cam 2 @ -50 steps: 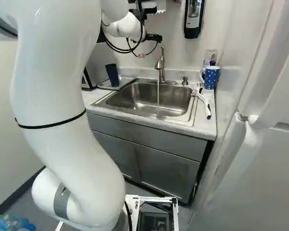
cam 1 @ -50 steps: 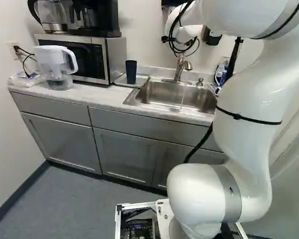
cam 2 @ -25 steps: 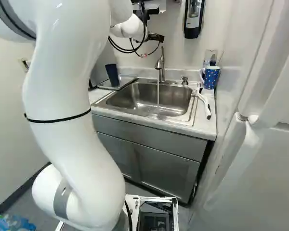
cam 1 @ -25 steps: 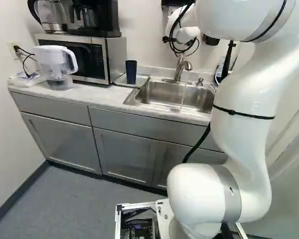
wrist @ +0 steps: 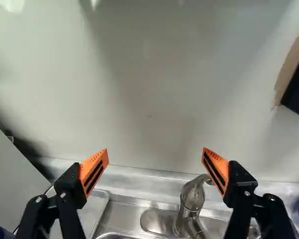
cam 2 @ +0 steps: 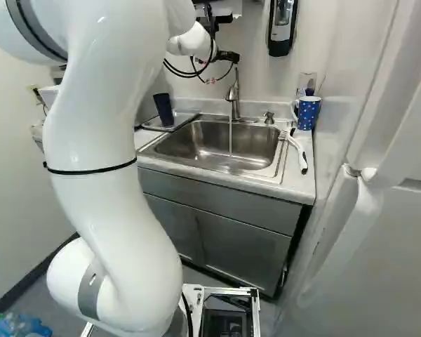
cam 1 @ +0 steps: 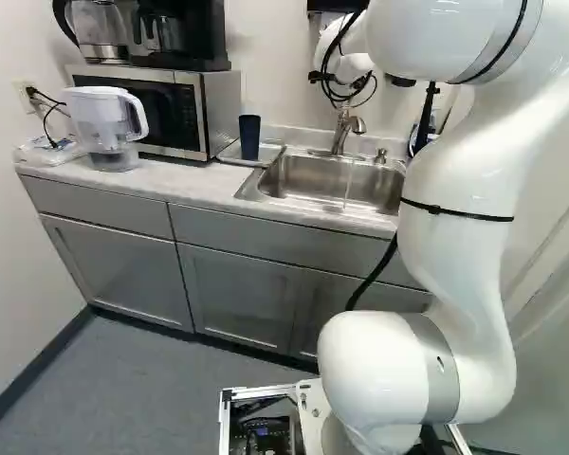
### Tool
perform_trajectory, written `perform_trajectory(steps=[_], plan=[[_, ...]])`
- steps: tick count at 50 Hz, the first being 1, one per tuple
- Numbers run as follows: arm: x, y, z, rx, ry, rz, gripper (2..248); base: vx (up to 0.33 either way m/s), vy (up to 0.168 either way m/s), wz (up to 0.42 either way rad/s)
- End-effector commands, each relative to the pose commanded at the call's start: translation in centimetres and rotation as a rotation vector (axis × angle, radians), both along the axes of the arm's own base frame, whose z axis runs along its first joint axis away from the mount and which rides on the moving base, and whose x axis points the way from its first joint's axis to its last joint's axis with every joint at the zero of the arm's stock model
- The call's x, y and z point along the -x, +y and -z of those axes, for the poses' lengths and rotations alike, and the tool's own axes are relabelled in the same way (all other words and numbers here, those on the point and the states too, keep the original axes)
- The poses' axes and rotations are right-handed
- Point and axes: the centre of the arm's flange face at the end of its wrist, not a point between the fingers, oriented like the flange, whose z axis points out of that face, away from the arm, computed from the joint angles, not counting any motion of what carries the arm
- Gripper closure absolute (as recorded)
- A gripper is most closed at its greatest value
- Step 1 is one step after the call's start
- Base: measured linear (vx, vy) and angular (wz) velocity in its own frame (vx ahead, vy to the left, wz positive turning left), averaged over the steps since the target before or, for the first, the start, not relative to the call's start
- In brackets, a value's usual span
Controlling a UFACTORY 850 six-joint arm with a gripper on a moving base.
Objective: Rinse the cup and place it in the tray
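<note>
Claw: spread wide (cam 2: 228, 56), nothing between its tips, facing the wall (wrist: 149, 89)
Dark cup: to the claw's left and lower down, standing on the tray (cam 2: 185, 121) (the cup (cam 2: 164, 109) is a plain dark blue one)
Spotted mug: to the claw's right and lower, on the counter (cam 1: 185, 186) beside the sink (cam 2: 263, 175) (which vessel is meant, one cannot tell)
Tap: below the claw (cam 2: 234, 93), water (cam 2: 230, 137) running from it into the basin
Brush: lower right of the claw (cam 2: 295, 149), near the mug (cam 2: 306, 112)
Microwave: left of the claw, past the tray (cam 1: 190, 114)
</note>
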Motion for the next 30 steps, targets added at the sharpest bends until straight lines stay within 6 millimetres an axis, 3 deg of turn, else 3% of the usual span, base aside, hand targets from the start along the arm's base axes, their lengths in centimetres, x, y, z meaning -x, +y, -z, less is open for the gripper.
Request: perform_trajectory(steps=[30], plan=[[0.08, -0.41, 0.41, -0.008, 0.045, 0.004, 3, 0.000, 0.000, 0.000]])
